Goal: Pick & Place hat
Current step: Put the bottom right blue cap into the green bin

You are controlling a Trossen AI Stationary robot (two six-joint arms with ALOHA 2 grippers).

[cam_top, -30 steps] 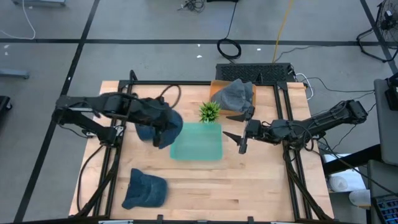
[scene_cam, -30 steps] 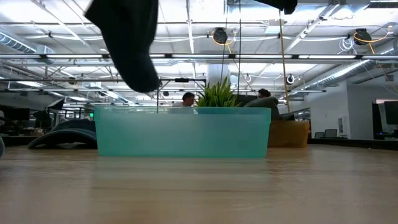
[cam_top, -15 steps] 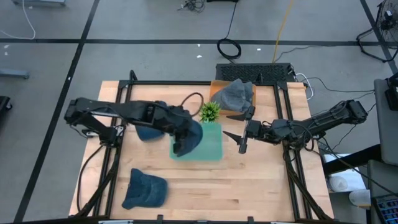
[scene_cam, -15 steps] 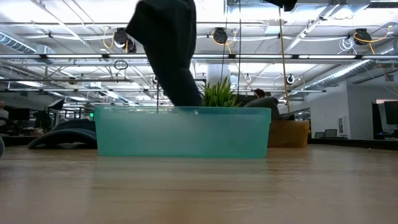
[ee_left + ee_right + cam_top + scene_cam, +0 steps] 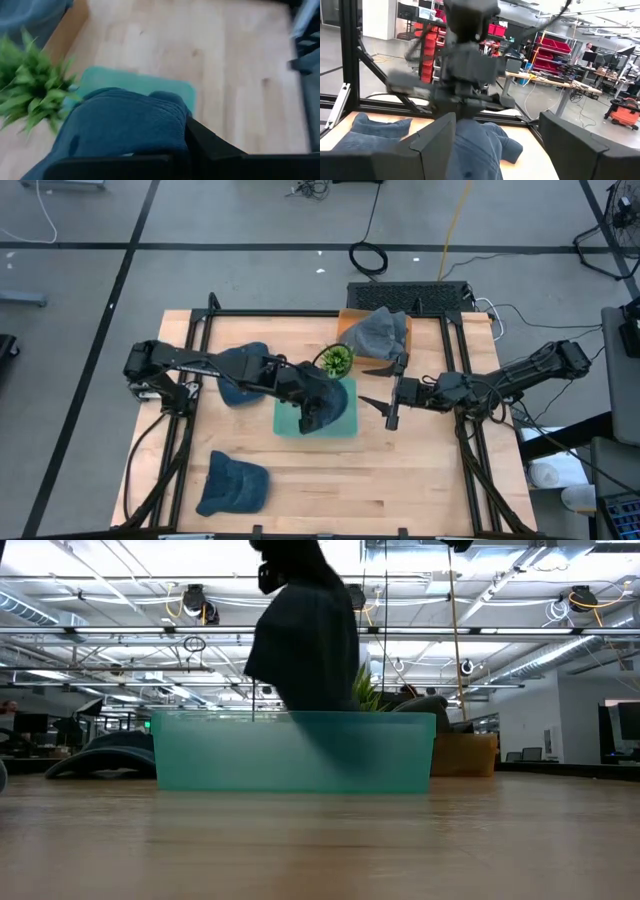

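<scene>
No brand, label or writing can be read on anything here. Nearest the table's front edge in the high view, a dark blue denim cap (image 5: 233,484) lies flat on the pale wooden tabletop (image 5: 420,470), well apart from the rest. Farther in, at mid-table, sits a translucent teal plastic bin (image 5: 350,418), and above its right half the left gripper (image 5: 318,398) is clenched on a blue denim hat (image 5: 325,405); in the low view the hat (image 5: 310,645) hangs limp as a dark shape with its lower end dipping behind the bin's front wall (image 5: 220,755), and the left wrist view shows its ribbed, soft blue cloth (image 5: 125,125) bunched against the gripper's dark fingers (image 5: 210,145) over the bin. To the right of the bin, apart from it, the right gripper (image 5: 382,388) hovers with its fingers spread and nothing between them, pointing toward the bin. Another blue denim hat (image 5: 240,375) lies left of the bin, partly under the left arm. Behind the bin stands a small green spiky plant (image 5: 337,360), just beside the held hat, and beyond it a grey cap (image 5: 380,332) rests on an orange-brown box (image 5: 347,320) at the table's far edge.
</scene>
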